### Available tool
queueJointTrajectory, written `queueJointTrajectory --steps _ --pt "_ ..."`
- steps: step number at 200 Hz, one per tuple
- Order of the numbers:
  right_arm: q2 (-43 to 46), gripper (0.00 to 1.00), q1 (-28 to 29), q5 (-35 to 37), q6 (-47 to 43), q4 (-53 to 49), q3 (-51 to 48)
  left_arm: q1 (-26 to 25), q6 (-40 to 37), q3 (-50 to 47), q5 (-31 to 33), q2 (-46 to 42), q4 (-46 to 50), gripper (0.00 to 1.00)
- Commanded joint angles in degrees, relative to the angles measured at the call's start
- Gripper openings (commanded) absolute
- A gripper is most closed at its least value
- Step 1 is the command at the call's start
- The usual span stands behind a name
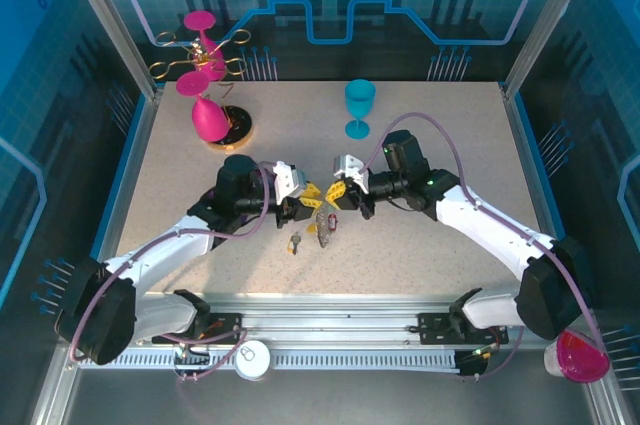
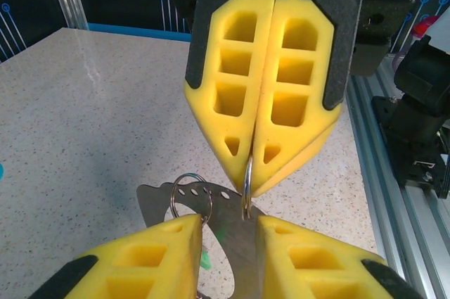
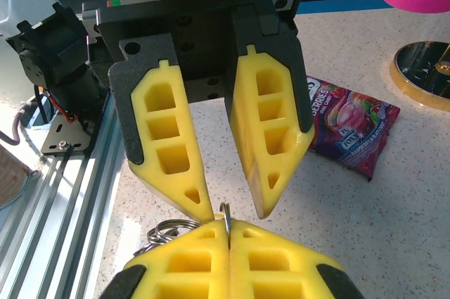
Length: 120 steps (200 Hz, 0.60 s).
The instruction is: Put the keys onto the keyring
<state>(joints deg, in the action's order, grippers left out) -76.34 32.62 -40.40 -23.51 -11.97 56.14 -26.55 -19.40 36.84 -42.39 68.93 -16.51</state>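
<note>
- Yellow foam pads of the right gripper (image 3: 226,227) are pressing flat together, pinching the keyring (image 3: 225,210), a thin silver wire ring, by its edge above the speckled beige tabletop (image 1: 450,145).
- Facing it tip to tip, the left gripper (image 3: 235,207) is closing, with its yellow pads spread apart.
- From the left wrist view, a flat silver metal plate with small punched holes (image 2: 228,236) is showing in the gap between the left pads. A second small silver ring (image 2: 190,175) is sitting against it. Whether the plate is touching either pad, I cannot tell.
- From above, the silver metal plate is hanging just below the two grippers, near a small silver-and-brass key (image 1: 295,241) lying on the tabletop.
- A purple berry snack packet (image 3: 348,130) is lying flat on the tabletop behind the left gripper.
- A turquoise plastic goblet (image 1: 359,105) is standing upright at the far side, well apart from the grippers.
</note>
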Motion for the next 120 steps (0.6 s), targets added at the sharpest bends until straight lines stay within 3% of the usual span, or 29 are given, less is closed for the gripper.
queueJointTrajectory --steps 1,21,72,103,120 --pt "0.84 0.0 1.29 0.56 -1.01 0.23 1.12 -0.43 0.4 -0.01 -3.11 0.45 -1.83 0.24" --pt "0.65 0.0 1.7 1.29 -1.19 0.01 1.51 -0.38 0.37 -0.16 -3.66 0.42 -2.44 0.21" --pt "0.22 0.0 2.31 1.79 -1.36 -0.55 2.03 -0.44 -0.37 -0.19 -4.13 0.11 -2.83 0.0" --pt "0.52 0.0 2.28 3.81 -1.19 -1.36 2.11 -0.44 -2.31 -0.58 -3.73 -0.8 -2.97 0.0" --pt "1.66 0.29 1.81 6.92 -1.06 -2.92 1.71 -0.43 -4.01 -0.89 -1.75 -1.97 -2.39 0.0"
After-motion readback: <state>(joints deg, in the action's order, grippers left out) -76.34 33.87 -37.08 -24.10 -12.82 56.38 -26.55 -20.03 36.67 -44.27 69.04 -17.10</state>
